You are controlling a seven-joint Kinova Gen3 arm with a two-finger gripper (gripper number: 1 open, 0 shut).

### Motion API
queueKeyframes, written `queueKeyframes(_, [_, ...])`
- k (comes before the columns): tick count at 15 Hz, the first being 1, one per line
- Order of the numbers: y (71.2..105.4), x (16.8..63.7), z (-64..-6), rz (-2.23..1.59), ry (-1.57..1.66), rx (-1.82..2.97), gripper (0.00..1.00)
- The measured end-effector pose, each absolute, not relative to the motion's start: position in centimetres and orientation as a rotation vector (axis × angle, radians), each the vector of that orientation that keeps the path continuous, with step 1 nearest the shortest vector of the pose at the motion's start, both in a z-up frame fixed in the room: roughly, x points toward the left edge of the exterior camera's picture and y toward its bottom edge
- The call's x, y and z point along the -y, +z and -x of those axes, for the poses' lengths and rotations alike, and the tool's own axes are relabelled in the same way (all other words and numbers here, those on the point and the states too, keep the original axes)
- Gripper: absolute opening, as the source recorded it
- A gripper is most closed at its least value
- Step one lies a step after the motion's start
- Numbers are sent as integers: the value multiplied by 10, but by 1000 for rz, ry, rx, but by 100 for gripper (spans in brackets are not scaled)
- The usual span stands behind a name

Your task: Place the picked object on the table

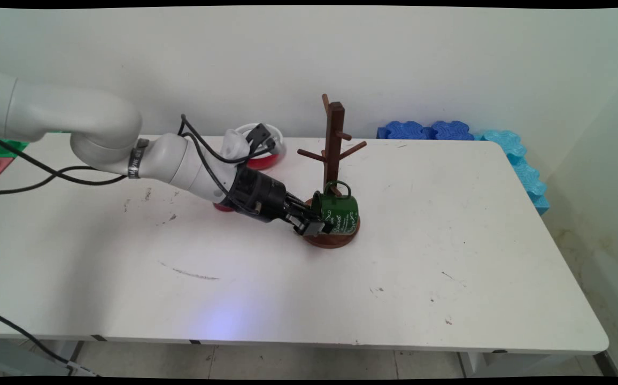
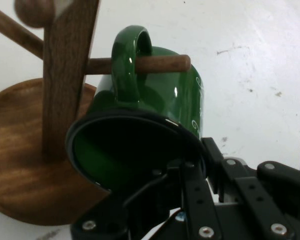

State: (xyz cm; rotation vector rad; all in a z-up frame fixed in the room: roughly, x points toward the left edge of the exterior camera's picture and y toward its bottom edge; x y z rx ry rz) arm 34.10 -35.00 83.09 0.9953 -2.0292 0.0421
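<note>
Mug [image 1: 338,211] first: green, tipped on its side low on the rack [image 1: 334,139], mouth turned towards the arm and handle uppermost. From the left the white arm reaches low across the table [image 1: 448,278], passing in front of a red and white bowl [image 1: 274,155] near the wall.

The gripper [image 1: 314,224] meets the mug at its rim. In the hand view it is closed on the rim wall, one finger inside the mouth and the other outside. A short peg [image 2: 160,63] runs right through the handle loop, its rounded end clear on the far side.

The grip is on the rim's edge only. To my eye the mug could twist about the peg unless the wrist is kept square to it. The mug's body sits just over the round base [image 1: 335,239]; whether they touch I cannot tell. Further right, well apart at the table's far corner, lie blue foam blocks [image 1: 432,130].
</note>
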Motion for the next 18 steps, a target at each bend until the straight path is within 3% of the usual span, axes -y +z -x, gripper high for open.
queueKeyframes(18, [842, 341, -343, -884, 96, 2113, 0])
